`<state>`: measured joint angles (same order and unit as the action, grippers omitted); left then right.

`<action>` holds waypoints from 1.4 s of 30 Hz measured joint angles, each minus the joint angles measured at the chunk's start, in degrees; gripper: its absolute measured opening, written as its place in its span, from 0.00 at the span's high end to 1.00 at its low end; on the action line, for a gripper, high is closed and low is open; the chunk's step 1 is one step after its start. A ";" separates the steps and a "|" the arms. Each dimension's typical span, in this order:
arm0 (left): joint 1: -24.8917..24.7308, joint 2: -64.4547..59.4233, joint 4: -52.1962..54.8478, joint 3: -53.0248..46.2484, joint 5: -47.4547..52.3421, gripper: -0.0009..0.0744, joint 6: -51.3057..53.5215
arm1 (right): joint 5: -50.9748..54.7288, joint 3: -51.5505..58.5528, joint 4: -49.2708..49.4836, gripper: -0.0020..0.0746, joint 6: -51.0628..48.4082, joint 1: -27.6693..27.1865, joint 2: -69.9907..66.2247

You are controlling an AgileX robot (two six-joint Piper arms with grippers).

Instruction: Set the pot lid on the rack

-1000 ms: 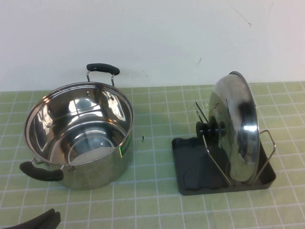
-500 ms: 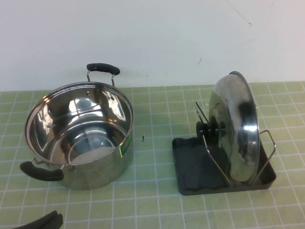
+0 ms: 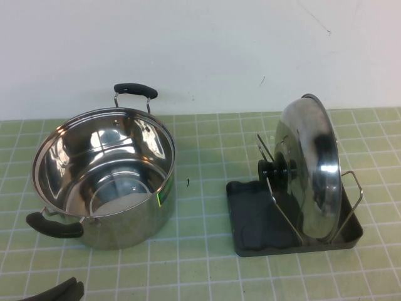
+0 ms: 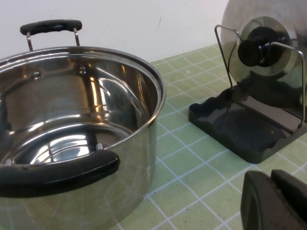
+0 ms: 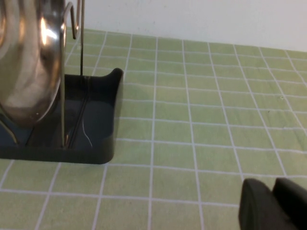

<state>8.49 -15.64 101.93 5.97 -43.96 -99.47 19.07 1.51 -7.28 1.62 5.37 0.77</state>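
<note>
Pot lid (image 3: pixel 311 175) stands on edge in the rack (image 3: pixel 257 219), right of centre in the high view, its rim down in the tray between the wire loops, black knob facing the pot (image 3: pixel 103 175) at the left of the frame. It leans slightly against a loop and touches nothing else that I can see. The job looks done; what remains, by my reckoning, is getting clear without disturbing it. My left claw (image 4: pixel 276 201) sits low at the bottom left edge of the high view, on the near side of the pot, well apart from the rack; in its wrist view the two dark fingers (image 4: pixel 259 201) lie pressed together, clenched on nothing. My right claw (image 5: pixel 273 203) does not appear in the high view; its wrist view shows it low over the green tiled surface (image 3: pixel 207 157), beside the rack's end wall, fingers likewise closed and empty. To finish well: hold both arms low and away, no sweep toward the wire loops, since a steel lid balanced on its rim would likely roll or tip from a light knock. The pot handle nearest my left claw deserves the same berth.
</note>
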 joint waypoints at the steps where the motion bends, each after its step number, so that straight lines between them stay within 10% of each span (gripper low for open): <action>1: 0.00 0.00 0.00 0.00 -0.13 0.99 0.00 | 0.00 0.00 -0.25 0.89 0.12 -0.05 0.00; 31: -4.39 1.07 -2.06 -0.12 8.43 0.99 3.83 | 0.34 0.00 -0.37 0.91 0.33 0.04 0.00; 36: -8.78 2.70 -30.01 -1.44 26.79 0.99 15.13 | 0.34 0.00 -0.37 0.91 0.33 0.04 0.00; 42: -10.42 9.62 -76.76 -2.04 46.38 0.99 56.66 | 0.43 0.00 -0.37 0.91 0.33 0.04 0.00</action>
<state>-1.92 -6.02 25.17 3.93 2.42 -42.82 19.50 1.51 -7.64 1.95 5.41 0.77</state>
